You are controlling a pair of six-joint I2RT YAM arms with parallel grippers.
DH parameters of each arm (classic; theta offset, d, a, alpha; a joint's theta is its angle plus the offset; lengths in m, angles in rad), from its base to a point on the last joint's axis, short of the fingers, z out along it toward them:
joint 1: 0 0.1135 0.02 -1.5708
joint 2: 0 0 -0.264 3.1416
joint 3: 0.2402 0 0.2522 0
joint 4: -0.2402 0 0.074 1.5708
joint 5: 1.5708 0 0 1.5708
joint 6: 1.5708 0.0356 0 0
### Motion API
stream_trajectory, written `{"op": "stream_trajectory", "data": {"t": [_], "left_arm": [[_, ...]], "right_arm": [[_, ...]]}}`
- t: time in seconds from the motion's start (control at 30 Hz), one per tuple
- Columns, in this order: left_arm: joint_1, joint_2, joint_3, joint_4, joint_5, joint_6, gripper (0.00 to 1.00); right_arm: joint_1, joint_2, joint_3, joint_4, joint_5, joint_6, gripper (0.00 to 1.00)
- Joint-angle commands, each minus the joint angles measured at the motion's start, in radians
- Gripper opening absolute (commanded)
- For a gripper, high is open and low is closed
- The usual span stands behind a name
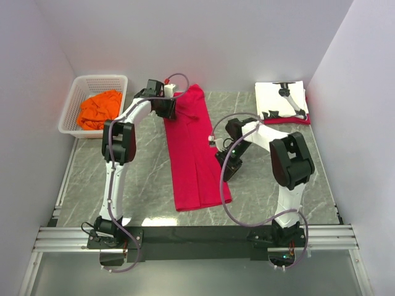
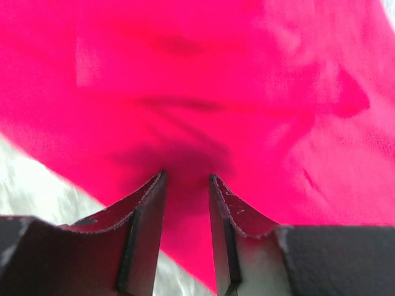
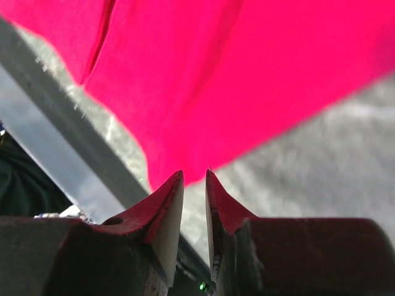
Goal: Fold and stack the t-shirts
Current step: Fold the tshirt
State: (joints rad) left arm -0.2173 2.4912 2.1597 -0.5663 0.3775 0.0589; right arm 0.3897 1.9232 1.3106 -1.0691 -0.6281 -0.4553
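**Top and wrist views.** The red shirt [image 1: 191, 148] lay as a long strip at the centre of the table [image 1: 142, 179], running from 12 to 6 o'clock. The left gripper [image 2: 186, 176] stood at its 12 o'clock end, jaws apart, with cloth just beyond the tips. The right gripper [image 3: 194, 172] stood at its 4 o'clock edge, jaws narrowly apart, the hem at 12 o'clock of the tips. The white shirt [image 1: 281, 95] lay at 2 o'clock.

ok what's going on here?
Tee folding, mid-job. The red tee lies as a long folded strip mid-table. The left hand is over its far end, jaws parted. The right hand is at its right edge, jaws nearly together; a pinch can't be confirmed. A white tee sits folded far right; an orange tee is bunched in the basket.
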Motion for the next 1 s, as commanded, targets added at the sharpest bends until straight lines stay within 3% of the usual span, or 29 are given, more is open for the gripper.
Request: {"op": "stream_trajectory", "data": {"t": [0.0, 0.17, 0.33, 0.63, 0.97], "left_arm": [[0.015, -0.158, -0.104, 0.048, 0.027, 0.021, 0.40], [0.035, -0.313, -0.244, 0.097, 0.029, -0.005, 0.40], [0.039, -0.351, -0.293, 0.088, 0.044, -0.017, 0.37], [-0.001, -0.253, -0.262, 0.063, 0.035, -0.037, 0.35], [-0.042, -0.135, -0.242, 0.130, 0.051, -0.139, 0.31]], "right_arm": [[0.044, 0.051, 0.032, 0.075, 0.031, 0.053, 0.28], [0.100, 0.092, 0.000, 0.118, 0.050, 0.084, 0.27], [0.159, 0.091, -0.068, 0.133, 0.021, 0.096, 0.24], [0.204, 0.031, -0.116, 0.126, -0.005, 0.084, 0.25], [0.092, -0.013, -0.057, 0.089, -0.019, 0.079, 0.32]]}}
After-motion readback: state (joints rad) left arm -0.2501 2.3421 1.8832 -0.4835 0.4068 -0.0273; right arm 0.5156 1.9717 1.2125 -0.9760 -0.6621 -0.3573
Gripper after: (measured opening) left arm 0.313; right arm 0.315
